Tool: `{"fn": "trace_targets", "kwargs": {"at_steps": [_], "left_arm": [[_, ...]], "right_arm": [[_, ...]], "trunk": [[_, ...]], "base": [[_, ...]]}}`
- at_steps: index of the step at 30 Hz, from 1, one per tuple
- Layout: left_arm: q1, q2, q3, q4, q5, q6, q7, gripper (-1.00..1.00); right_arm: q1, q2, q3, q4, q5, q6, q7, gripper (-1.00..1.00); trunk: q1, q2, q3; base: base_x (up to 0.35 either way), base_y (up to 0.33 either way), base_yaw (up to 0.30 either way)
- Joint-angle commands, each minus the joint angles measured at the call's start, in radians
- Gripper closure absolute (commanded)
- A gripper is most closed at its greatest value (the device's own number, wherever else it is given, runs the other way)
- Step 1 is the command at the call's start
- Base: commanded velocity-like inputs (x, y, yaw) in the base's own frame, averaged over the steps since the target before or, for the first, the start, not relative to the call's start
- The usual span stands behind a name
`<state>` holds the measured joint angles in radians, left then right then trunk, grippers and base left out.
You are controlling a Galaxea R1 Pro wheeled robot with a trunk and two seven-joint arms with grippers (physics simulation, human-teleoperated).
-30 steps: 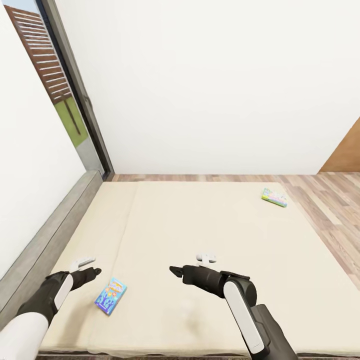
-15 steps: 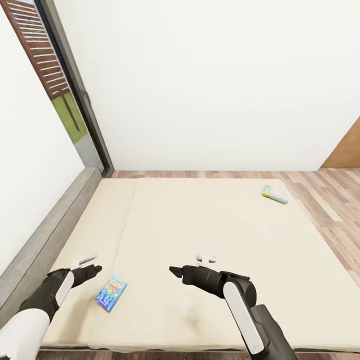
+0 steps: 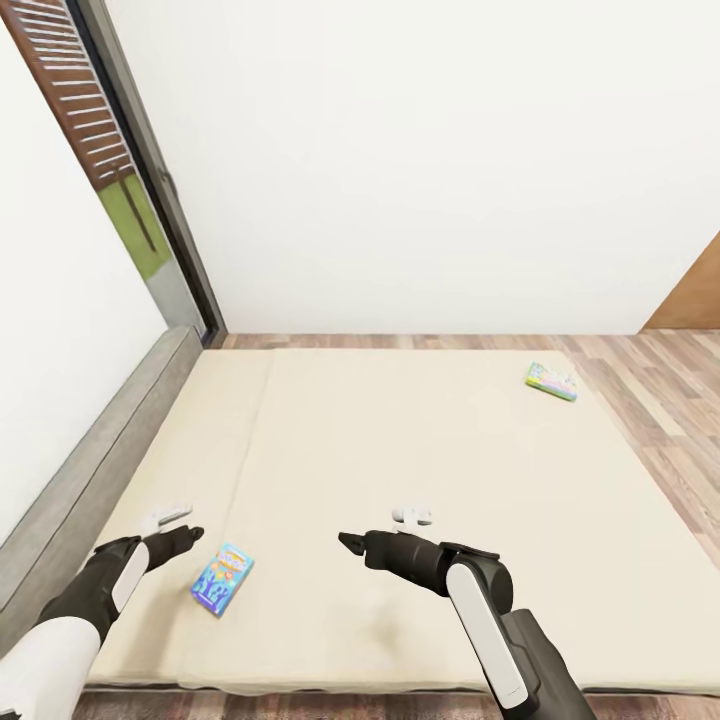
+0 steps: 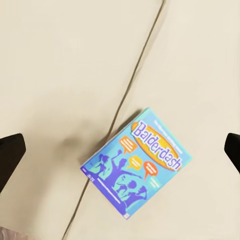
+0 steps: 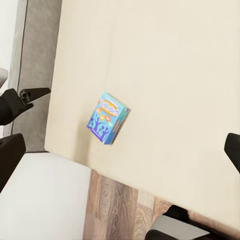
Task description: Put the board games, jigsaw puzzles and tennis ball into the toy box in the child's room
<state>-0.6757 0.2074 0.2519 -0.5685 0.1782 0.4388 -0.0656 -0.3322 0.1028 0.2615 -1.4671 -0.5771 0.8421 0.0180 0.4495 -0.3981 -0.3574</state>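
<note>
A blue board game lies flat on the bed's beige mattress, near the front left corner. My left gripper hovers open just left of it. In the left wrist view, the blue box lies between the spread dark fingertips. A pastel board game with a green edge lies at the far right edge of the mattress. Over the middle front of the bed, my right gripper is open and empty. The right wrist view also shows the blue box and the left gripper.
A low grey headboard runs along the bed's left side under a white wall. A tall dark-framed window stands in the far left corner. Wood-plank floor lies beyond and right of the bed, with a brown door at the right.
The whole head view has shifted slightly, so the bed sits a little higher in the picture: the camera moved. Both board games lie where they were and both grippers stay open.
</note>
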Motion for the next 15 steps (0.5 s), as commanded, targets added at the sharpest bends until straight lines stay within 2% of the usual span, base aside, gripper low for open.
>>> {"fn": "trace_targets", "kwargs": {"at_steps": [1, 9, 15], "left_arm": [[-0.001, -0.001, 0.004, -0.001, 0.003, 0.002, -0.004, -1.00], [0.000, -0.002, 0.000, 0.001, 0.003, -0.021, -0.003, -1.00], [0.000, -0.003, -0.027, 0.029, 0.001, -0.082, -0.003, -1.00]], "right_arm": [[-0.001, 0.000, -0.001, -0.001, 0.002, 0.005, 0.002, -1.00], [-0.001, 0.000, -0.001, -0.001, 0.002, 0.005, 0.002, -1.00], [-0.001, 0.000, -0.001, -0.001, 0.002, 0.005, 0.002, -1.00]], "trunk": [[0.000, -0.002, -0.003], [0.000, -0.002, -0.017], [0.000, -0.002, -0.026]], "base": [[0.000, 0.000, 0.000], [0.000, 0.000, 0.000], [0.000, 0.000, 0.000]]}}
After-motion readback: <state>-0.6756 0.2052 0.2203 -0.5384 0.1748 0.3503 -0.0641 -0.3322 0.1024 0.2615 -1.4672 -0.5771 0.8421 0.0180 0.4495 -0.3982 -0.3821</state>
